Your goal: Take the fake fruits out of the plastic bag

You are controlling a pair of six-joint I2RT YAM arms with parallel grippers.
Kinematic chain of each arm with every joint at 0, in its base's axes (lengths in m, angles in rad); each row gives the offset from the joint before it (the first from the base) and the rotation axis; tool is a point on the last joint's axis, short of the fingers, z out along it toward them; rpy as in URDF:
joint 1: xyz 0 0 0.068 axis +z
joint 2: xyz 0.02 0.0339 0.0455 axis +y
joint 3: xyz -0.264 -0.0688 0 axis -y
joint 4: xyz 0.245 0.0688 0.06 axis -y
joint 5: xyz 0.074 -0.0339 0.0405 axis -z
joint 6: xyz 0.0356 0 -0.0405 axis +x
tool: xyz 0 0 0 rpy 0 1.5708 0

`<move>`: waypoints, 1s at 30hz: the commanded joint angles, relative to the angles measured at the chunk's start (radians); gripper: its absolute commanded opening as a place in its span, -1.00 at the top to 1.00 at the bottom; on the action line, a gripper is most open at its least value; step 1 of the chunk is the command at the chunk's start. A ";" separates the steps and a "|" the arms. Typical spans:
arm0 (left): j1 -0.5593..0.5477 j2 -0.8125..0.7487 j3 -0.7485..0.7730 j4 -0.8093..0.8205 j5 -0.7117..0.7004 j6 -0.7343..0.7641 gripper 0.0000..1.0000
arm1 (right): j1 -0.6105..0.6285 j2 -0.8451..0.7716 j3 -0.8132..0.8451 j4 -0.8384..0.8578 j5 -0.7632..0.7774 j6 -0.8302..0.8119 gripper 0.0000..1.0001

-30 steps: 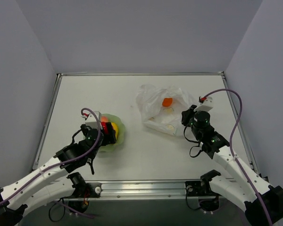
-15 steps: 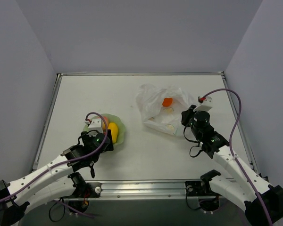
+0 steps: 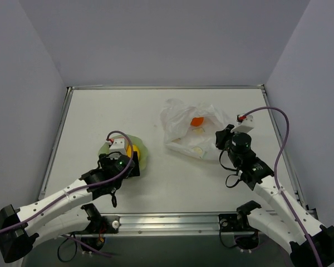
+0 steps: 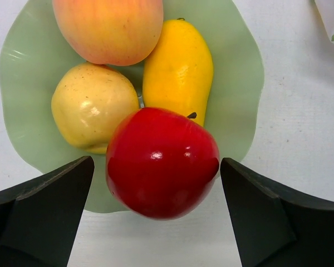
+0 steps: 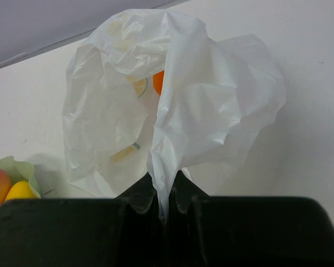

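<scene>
In the left wrist view a red apple (image 4: 161, 161) rests on the near rim of a pale green bowl (image 4: 239, 72). Behind it in the bowl lie a peach-pink fruit (image 4: 108, 25), a round yellow fruit (image 4: 92, 105) and a long yellow fruit (image 4: 178, 67). My left gripper (image 4: 157, 161) stands open around the apple, with a gap on each side. My right gripper (image 5: 164, 194) is shut on a fold of the crinkled white plastic bag (image 5: 211, 105). An orange fruit (image 5: 158, 82) shows inside the bag, and from above too (image 3: 197, 120).
The bowl (image 3: 142, 157) sits left of centre, the bag (image 3: 186, 133) right of centre, with bare table between them. Raised table edges (image 3: 167, 87) run along the back and sides. A purple cable (image 3: 278, 139) loops off the right arm.
My left gripper has opened and let go of the red apple, which now lies in the bowl. The left wrist shifted slightly right. The right gripper still pinches the bag.
</scene>
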 commanded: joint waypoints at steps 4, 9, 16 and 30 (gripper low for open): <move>0.000 -0.022 0.029 0.000 -0.036 0.006 -0.88 | -0.009 -0.029 0.023 -0.009 0.003 -0.015 1.00; -0.005 -0.105 0.131 -0.018 -0.035 0.070 -0.89 | -0.009 -0.027 0.017 -0.012 0.001 -0.015 1.00; -0.051 0.046 0.329 0.109 0.057 0.169 -0.96 | -0.009 -0.043 -0.003 -0.023 0.010 -0.007 1.00; -0.089 0.876 0.798 0.486 0.341 0.225 -0.69 | -0.003 -0.118 -0.041 -0.058 -0.023 0.016 1.00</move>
